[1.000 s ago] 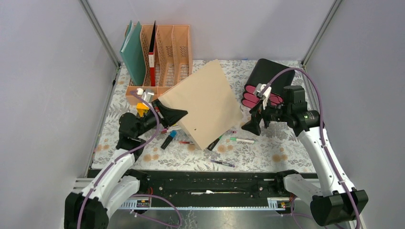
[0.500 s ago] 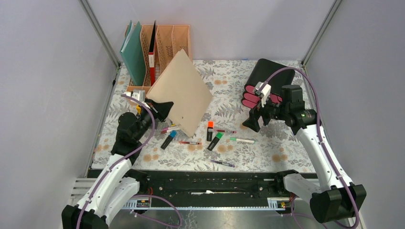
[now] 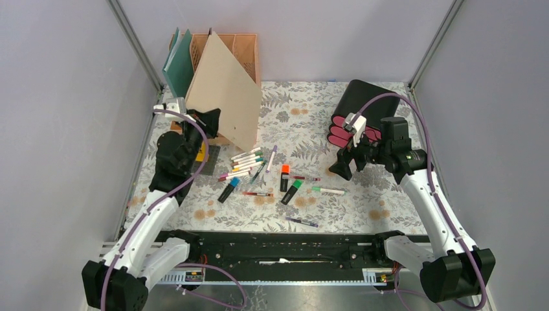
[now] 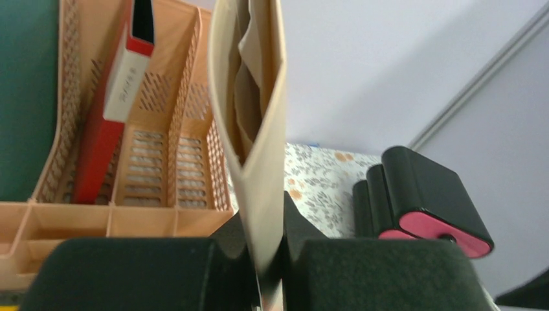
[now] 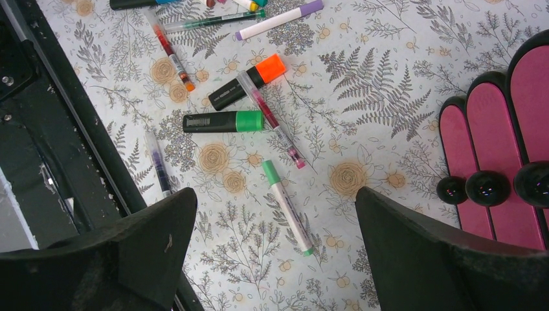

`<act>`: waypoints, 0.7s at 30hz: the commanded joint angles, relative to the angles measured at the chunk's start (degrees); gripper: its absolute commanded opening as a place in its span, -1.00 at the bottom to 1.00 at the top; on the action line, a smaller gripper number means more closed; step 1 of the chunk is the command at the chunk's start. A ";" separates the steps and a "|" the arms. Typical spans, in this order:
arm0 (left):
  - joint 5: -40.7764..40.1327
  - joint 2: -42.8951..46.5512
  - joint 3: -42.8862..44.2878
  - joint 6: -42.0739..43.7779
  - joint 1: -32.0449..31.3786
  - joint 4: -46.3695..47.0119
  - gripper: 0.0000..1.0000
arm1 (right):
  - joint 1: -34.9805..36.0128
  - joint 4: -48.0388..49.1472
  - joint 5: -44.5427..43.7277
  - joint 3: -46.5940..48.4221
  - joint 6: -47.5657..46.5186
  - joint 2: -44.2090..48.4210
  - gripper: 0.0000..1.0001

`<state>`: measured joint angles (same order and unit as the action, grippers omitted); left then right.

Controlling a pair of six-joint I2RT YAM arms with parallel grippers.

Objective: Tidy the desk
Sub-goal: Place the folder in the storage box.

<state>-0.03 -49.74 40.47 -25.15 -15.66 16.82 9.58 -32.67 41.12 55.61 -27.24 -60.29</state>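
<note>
The desk (image 3: 362,207), a fern-and-flower printed top, is strewn with pens. My left gripper (image 3: 208,123) (image 4: 265,220) is shut on the lower edge of a beige folder (image 3: 226,91) (image 4: 259,129). It holds the folder upright in the air in front of the peach file rack (image 3: 243,55) (image 4: 162,162). My right gripper (image 3: 343,167) (image 5: 275,214) hangs open above the cloth with nothing in it. A green-capped white pen (image 3: 329,190) (image 5: 288,207) lies beneath its jaws. The black-and-pink drawer box (image 3: 362,97) (image 5: 511,110) is just behind it.
Green folders (image 3: 178,68) and a red binder (image 4: 107,129) stand in the rack's left slots. A bunch of markers (image 3: 246,159), an orange highlighter (image 3: 284,177), a green one (image 3: 291,192), a blue one (image 3: 228,190) and a purple pen (image 3: 303,222) lie mid-desk. Grey walls enclose three sides.
My left gripper has raised the beige folder and swung it back and left toward the rack, uncovering the markers beneath. The right arm has hardly moved.
</note>
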 commanded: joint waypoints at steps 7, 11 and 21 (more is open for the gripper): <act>-8.39 -5.02 10.00 9.30 0.28 10.67 -1.00 | -0.21 1.47 -0.26 -0.07 -1.01 0.16 0.99; -8.99 -6.37 11.55 13.68 0.29 13.07 -1.00 | -0.22 1.45 -0.10 -0.06 -1.06 0.09 0.99; -10.17 -12.47 17.65 19.03 0.28 14.86 -1.00 | -0.19 1.31 0.19 -0.07 -1.21 0.08 0.99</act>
<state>-8.60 -61.06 53.25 -9.61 -15.66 23.99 9.58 -32.64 41.12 55.59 -27.64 -60.29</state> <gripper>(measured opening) 0.104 0.994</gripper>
